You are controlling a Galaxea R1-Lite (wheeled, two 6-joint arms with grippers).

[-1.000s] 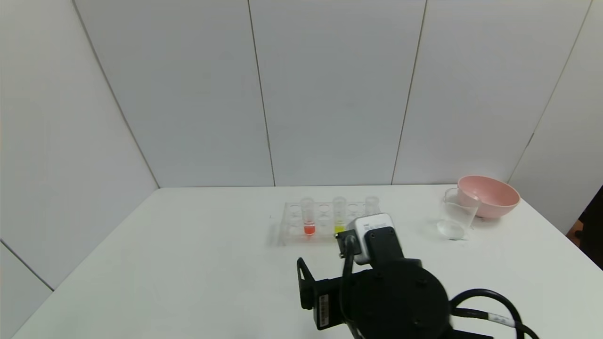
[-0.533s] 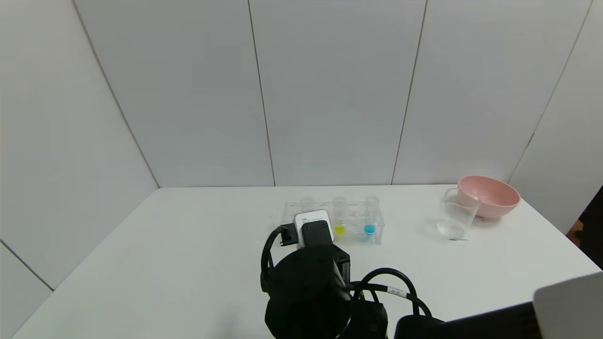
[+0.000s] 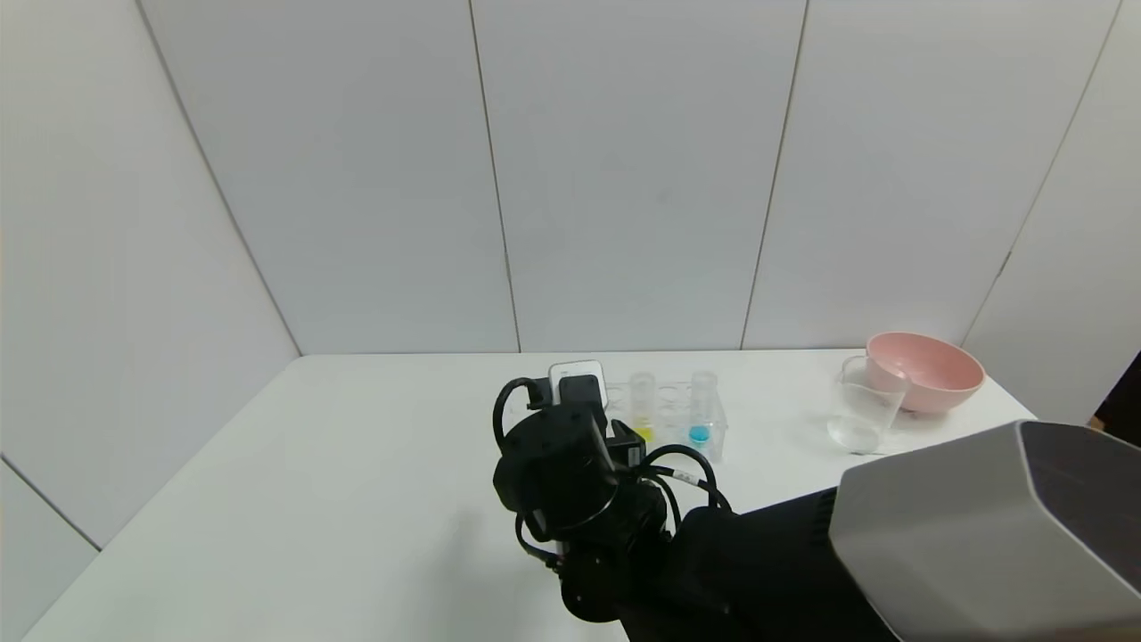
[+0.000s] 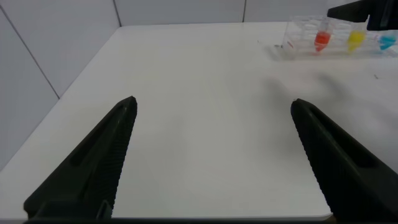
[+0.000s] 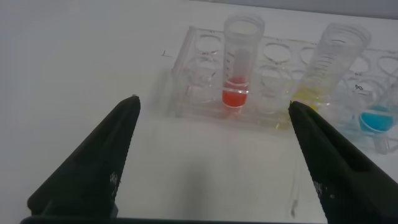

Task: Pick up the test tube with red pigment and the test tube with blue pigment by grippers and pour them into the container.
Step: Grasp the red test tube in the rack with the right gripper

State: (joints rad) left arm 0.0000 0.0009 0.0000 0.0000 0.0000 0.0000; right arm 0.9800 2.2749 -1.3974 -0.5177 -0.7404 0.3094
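In the right wrist view my right gripper is open and empty, just short of the clear tube rack. The test tube with red pigment stands upright in the rack straight ahead of the gap between the fingers. The yellow tube and the test tube with blue pigment stand further along. In the head view the right arm's wrist hides the red tube; the blue tube shows. The container, a clear beaker, stands at the right. My left gripper is open and empty over bare table.
A pink bowl sits just behind the beaker at the far right of the white table. The rack also shows far off in the left wrist view. The right arm's grey body fills the lower right of the head view.
The right arm has swung left along the rack and reached forward. It now covers the red tube in the head view, and the blue tube has come into sight.
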